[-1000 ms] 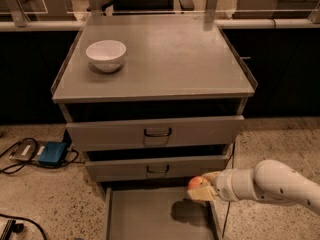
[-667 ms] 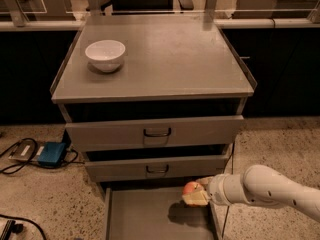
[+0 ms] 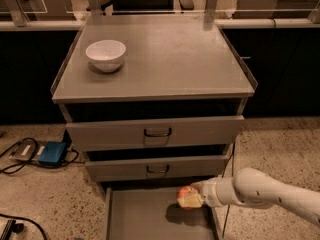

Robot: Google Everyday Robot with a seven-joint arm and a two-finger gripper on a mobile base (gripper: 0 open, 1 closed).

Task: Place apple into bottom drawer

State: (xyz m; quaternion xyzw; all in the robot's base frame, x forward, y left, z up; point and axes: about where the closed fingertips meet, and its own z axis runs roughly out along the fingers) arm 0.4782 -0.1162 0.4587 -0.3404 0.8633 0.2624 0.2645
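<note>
one high camera looks down at the cabinet (image 3: 170, 59) front; gripper (image 3: 190, 200) low right, holding the apple (image 3: 184, 191).

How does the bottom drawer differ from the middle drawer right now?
The bottom drawer is pulled far out, with its flat floor showing; the middle drawer sticks out only slightly. The middle drawer shows a front with a black handle; the bottom drawer's front lies outside the view. The gripper holds the apple over the bottom drawer's right side, just below the middle drawer's front. Both drawers are grey.
</note>
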